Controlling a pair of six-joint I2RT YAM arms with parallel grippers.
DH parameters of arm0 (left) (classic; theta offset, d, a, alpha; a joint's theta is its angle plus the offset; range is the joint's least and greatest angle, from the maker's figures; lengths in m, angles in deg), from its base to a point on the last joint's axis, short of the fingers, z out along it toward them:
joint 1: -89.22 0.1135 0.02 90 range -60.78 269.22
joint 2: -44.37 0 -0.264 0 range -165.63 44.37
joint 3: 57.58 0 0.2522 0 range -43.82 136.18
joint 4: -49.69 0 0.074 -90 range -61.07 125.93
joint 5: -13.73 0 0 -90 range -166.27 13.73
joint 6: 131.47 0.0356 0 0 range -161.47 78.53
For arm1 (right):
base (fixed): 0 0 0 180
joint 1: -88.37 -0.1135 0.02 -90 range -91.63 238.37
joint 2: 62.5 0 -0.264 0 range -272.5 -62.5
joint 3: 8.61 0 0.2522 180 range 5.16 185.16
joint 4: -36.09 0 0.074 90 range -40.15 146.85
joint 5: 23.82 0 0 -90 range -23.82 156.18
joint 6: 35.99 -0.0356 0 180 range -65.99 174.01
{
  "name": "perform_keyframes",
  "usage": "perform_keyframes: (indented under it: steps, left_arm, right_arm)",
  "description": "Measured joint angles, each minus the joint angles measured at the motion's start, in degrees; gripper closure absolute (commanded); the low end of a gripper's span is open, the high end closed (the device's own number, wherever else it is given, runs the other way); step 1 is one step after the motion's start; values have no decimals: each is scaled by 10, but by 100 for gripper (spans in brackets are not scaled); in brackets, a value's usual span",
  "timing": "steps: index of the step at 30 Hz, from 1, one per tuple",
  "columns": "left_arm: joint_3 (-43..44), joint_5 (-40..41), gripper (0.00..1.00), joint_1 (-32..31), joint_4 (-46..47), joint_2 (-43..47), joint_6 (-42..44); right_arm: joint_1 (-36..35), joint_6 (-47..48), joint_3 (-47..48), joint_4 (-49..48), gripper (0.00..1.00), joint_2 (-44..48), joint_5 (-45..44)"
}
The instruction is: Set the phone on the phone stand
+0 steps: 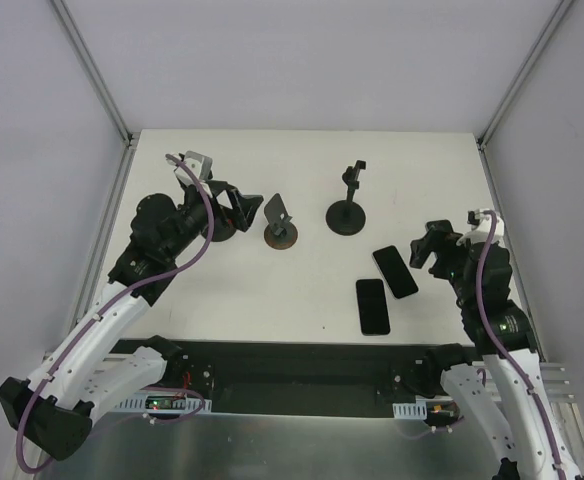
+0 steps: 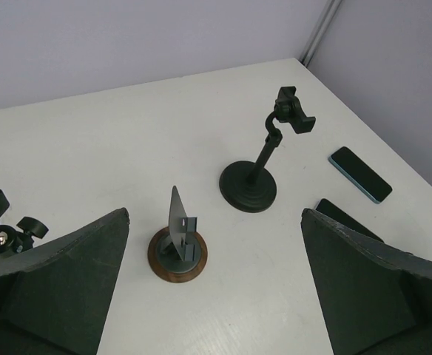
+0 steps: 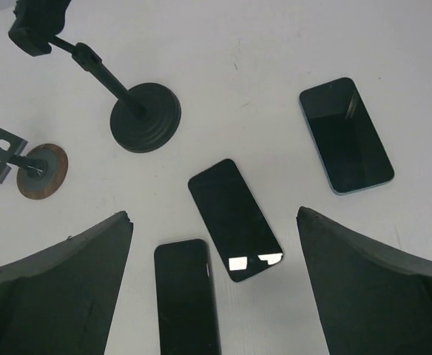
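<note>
Three dark phones lie flat at the right: a middle phone (image 3: 234,220) (image 1: 395,271), a nearer phone (image 3: 186,296) (image 1: 372,306), and a blue-edged phone (image 3: 346,135) (image 2: 360,174). A small phone stand (image 1: 280,232) (image 2: 177,248) with a grey plate on a round wooden base stands left of centre. Beside it is a tall black stand (image 1: 347,214) (image 2: 249,185) with a clamp head. My right gripper (image 3: 214,214) (image 1: 428,246) hovers open over the middle phone and holds nothing. My left gripper (image 2: 214,222) (image 1: 244,208) is open and empty just left of the wooden-base stand.
A small black mount with a knob (image 2: 1,237) sits under my left arm at the far left. Grey walls and metal frame posts (image 1: 92,70) close in the white table (image 1: 272,290) on three sides. The arm bases stand along the near edge.
</note>
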Motion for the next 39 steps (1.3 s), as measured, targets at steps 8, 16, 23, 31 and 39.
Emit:
perform_keyframes:
  steps: [8, 16, 23, 31, 39]
  left_arm:
    - [1, -17, 1, -5, 3, -12, -19]
    - [17, -60, 2, -11, 1, -63, -46]
    - [29, -106, 2, -11, -1, -99, -75]
    - [41, -139, 3, -11, -1, -109, -96]
    - [43, -153, 4, -11, -1, -114, -106]
  right_arm:
    - [1, -108, -22, -133, 4, -115, 21]
    - [10, -224, 93, -269, 4, -408, 175]
    - [15, -350, 212, -391, 12, -589, 327]
    - [11, -464, 217, -471, 49, -659, 366]
    - [-12, -514, 205, -486, 93, -659, 335]
